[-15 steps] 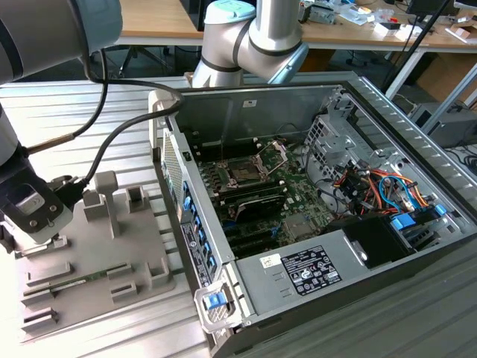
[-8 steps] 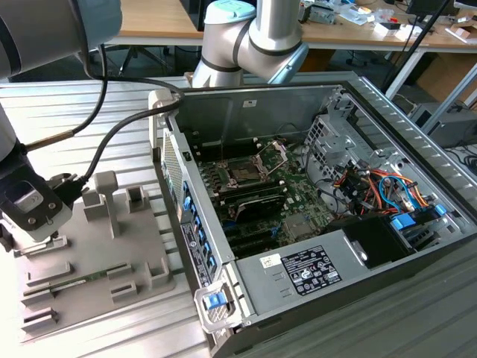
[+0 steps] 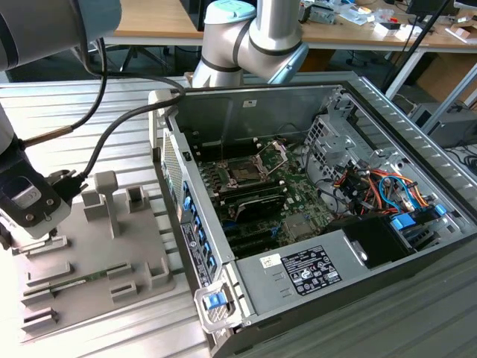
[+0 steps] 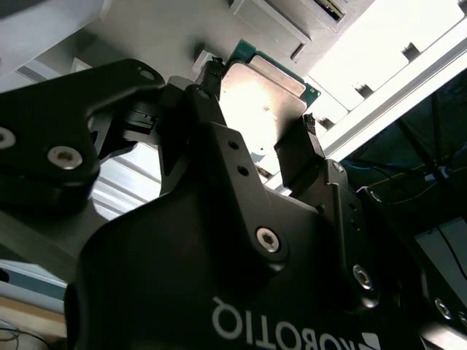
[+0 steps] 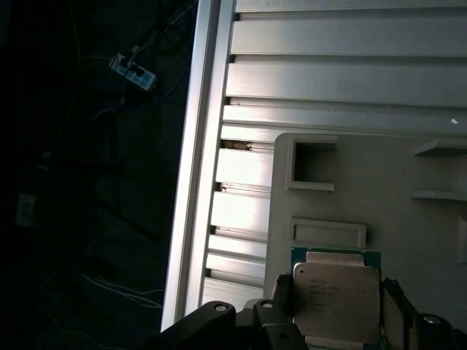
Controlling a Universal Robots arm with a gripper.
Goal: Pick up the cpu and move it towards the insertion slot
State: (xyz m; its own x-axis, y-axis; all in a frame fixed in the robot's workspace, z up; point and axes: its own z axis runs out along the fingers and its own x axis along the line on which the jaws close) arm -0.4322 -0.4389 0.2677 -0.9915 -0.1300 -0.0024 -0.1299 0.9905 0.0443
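Observation:
The cpu [image 5: 337,300] is a small square chip with a pale metal top on a green board. It lies over the grey tray [image 5: 408,168], between my gripper's two black fingers [image 5: 282,293]. In the second wrist view the fingertips [image 4: 211,69] press on opposite edges of the cpu [image 4: 266,91]. My gripper [image 3: 33,224] hangs low over the tray's corner at the exterior view's left. The insertion slot [image 3: 244,173] is a dark square socket on the motherboard inside the open computer case, with its metal plate [image 3: 273,154] hinged up. The slot is well to the right of the gripper.
The grey tray [image 3: 112,261] has raised posts and holds a long green memory stick [image 3: 74,282]. The case wall [image 3: 186,216] stands between tray and motherboard. Black cables [image 3: 112,127] run from my wrist. The slatted table's edge [image 5: 191,182] drops to dark floor.

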